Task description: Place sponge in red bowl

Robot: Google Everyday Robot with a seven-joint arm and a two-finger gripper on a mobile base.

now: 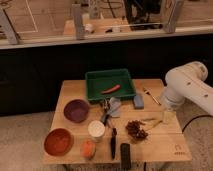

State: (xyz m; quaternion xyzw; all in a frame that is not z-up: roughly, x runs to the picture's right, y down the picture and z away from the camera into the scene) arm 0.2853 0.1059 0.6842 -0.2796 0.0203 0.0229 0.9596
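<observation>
On the right side of the frame, just under the big white arm (187, 85), the gripper (156, 121) hangs high over the wooden table (170, 145). Its two fingers stand wide apart, and they grasp nothing.

The sponge (138, 102) is a small blue-grey block. It lies flat on the table, up and to the left of the gripper. It is well below the gripper and does not touch it. The sponge sits just beside the right end of the green tray (95, 80), which is at the back of the table. A long red thing like a chili pepper (111, 89) lies inside the tray.

The red bowl (58, 142) stands in the lower left of the frame, at the front left corner of the table. It is well apart from the sponge and from the gripper, with most of the table between them.

A purple bowl (76, 110) sits just up and to the right of the red bowl. A grey-blue cloth (115, 106) lies in the middle, to the left of the sponge. Below the cloth stands a white cup (96, 129), and a small round orange thing (88, 148) sits near the front edge. A brown clump like a pine cone (136, 130) lies just to the left of the gripper.
</observation>
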